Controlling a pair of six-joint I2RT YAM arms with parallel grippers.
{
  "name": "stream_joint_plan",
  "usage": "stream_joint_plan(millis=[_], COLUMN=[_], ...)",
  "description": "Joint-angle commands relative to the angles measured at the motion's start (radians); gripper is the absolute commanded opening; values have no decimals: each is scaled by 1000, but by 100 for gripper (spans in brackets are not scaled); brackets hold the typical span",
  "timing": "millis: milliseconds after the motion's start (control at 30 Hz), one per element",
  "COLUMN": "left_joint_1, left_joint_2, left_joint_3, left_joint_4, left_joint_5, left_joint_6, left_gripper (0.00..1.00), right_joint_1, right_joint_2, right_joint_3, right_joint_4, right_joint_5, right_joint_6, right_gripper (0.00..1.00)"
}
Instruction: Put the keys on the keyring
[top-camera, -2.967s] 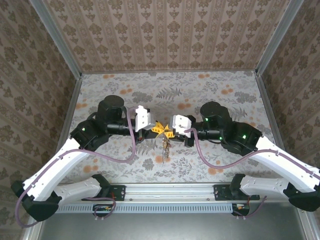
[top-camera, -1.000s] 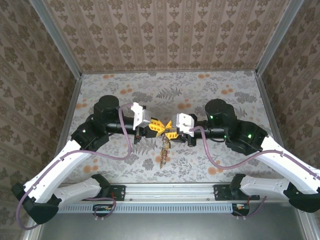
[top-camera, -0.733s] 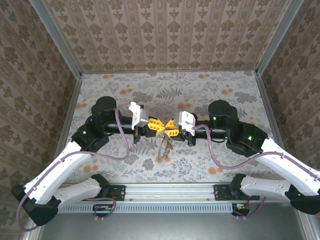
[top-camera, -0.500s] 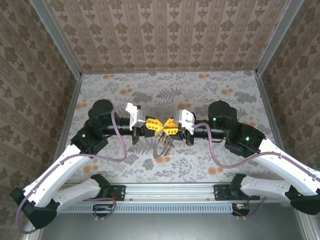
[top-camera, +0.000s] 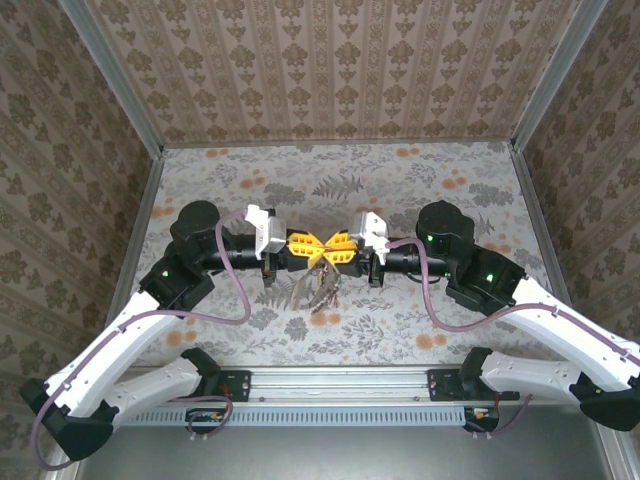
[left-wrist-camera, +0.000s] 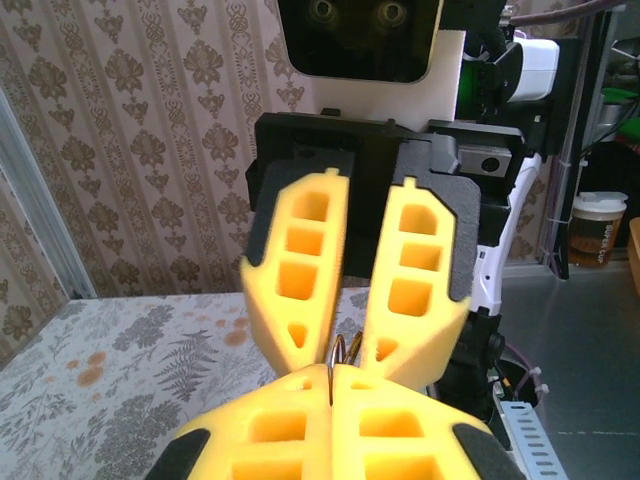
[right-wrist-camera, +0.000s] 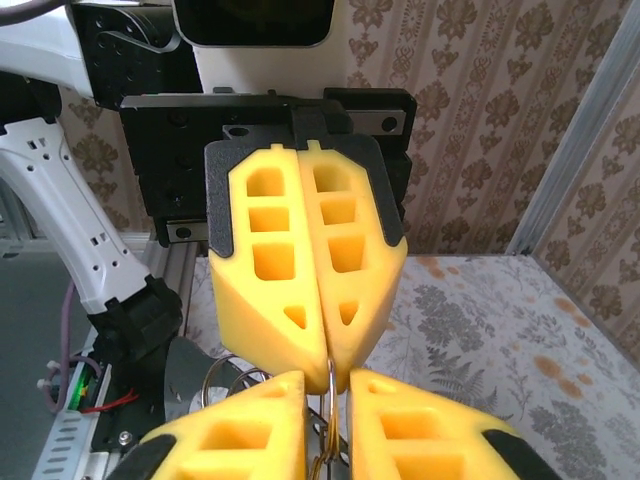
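Note:
My two grippers meet tip to tip above the middle of the table. The left gripper (top-camera: 314, 247) is shut, pinching a thin wire loop of the keyring (left-wrist-camera: 331, 388) between its yellow fingers. The right gripper (top-camera: 328, 247) faces it with its fingers a little apart, and the same loop (right-wrist-camera: 331, 392) runs through that gap without clearly touching either finger. The rest of the keyring bunch (top-camera: 314, 287) hangs below the fingertips, with small silver rings (right-wrist-camera: 222, 376) to one side. I cannot pick out single keys in the bunch.
The floral tabletop (top-camera: 430, 190) is boxed in by patterned walls with metal corner posts (top-camera: 120, 90). A metal rail (top-camera: 330, 378) with both arm bases runs along the near edge. A paper cup (left-wrist-camera: 598, 228) stands outside the cell.
Both grippers have shifted slightly away from the rail, ending tip to tip. The bunch, which hung straight down, now looks shorter and spread out beneath them.

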Motion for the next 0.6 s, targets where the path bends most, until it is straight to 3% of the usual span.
stream_joint_plan(millis=[0, 33, 233, 400, 500, 567], left_joint_1=[-13, -13, -10, -37, -45, -49], left_joint_2=[-20, -20, -14, 32, 88, 113], left_joint_3=[2, 3, 11, 175, 278, 307], left_joint_4=[50, 51, 37, -383, -599, -660], left_joint_5=[60, 58, 35, -94, -173, -205], left_joint_6=[-10, -10, -11, 196, 302, 335], left_gripper=[0, 0, 0, 1, 18, 23], right_joint_1=[-16, -19, -26, -26, -25, -24], right_joint_2=[8, 7, 4, 54, 96, 113], right_joint_3=[-13, -13, -5, 117, 200, 233], right_joint_4=[68, 64, 43, -140, -253, -298], right_joint_5=[22, 20, 37, 75, 56, 43], right_joint_6=[19, 19, -24, -165, -219, -234], right_gripper=[4, 0, 0, 0, 0, 0])
